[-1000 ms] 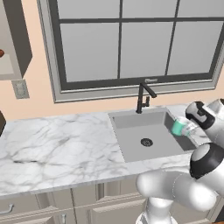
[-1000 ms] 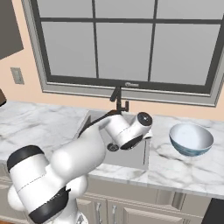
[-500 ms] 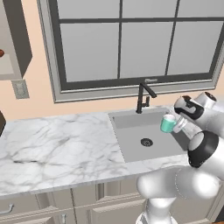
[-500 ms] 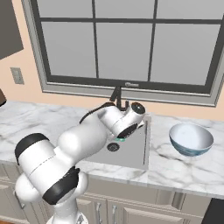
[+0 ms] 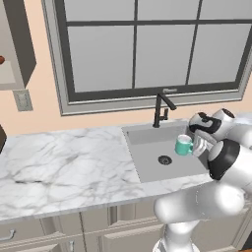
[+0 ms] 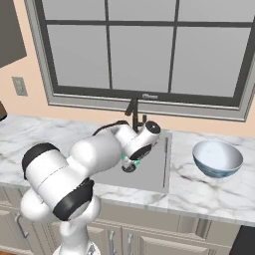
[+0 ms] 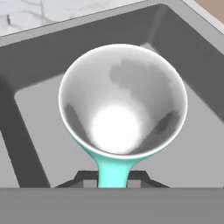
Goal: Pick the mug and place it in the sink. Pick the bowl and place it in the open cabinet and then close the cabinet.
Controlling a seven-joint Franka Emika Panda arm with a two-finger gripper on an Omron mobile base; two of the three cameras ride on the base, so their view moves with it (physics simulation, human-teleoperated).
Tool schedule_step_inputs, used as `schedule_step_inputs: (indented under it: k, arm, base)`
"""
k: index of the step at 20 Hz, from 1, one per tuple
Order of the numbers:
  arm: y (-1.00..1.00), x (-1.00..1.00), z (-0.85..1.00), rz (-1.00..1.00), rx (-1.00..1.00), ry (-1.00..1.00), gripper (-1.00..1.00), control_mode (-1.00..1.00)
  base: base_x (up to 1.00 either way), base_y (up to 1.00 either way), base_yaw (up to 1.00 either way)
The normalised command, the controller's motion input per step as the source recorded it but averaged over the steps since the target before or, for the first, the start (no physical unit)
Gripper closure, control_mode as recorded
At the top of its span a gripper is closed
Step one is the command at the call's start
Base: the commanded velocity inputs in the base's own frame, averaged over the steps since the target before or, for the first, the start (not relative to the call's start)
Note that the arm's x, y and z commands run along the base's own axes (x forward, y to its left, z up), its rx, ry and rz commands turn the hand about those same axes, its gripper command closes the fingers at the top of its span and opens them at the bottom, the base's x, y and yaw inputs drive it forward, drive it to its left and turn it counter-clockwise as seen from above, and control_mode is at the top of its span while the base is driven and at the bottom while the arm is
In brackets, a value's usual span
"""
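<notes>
the gripper (image 5: 193, 146) is closed on the mug (image 5: 184, 145), gripping it by its teal handle at the near edge of the hand view. the mug hangs over the right part of the sink (image 5: 147, 162), above the basin floor and just right of the round dark drain (image 5: 164, 159). it hangs upright, its long axis roughly vertical, its teal base turned away from the hand toward the drain and its mouth facing the hand camera. it is small and teal-green outside with a glossy white inside (image 7: 123, 100). the black faucet (image 5: 161, 109) stands behind the sink. the bowl (image 6: 217, 158) sits upright on the marble counter (image 6: 209, 189), right of the sink.
</notes>
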Motion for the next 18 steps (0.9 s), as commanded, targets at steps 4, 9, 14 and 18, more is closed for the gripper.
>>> schedule_step_inputs:
  k: [4, 9, 14, 18]
  arm:
    - [0.07, 0.24, -0.34, 0.20, 0.00, -0.01, 1.00, -1.00]
    - [0.06, 0.37, -0.31, 0.14, 0.00, 0.01, 1.00, -1.00]
    - [0.01, 0.35, -0.34, 0.11, 0.00, 0.03, 1.00, -1.00]
    - [0.00, 0.31, -0.32, 0.10, 0.00, 0.00, 1.00, -1.00]
  base:
    - [0.00, 0.00, 0.00]
    - [0.00, 0.00, 0.00]
    - [0.00, 0.00, 0.00]
    - [0.00, 0.00, 0.00]
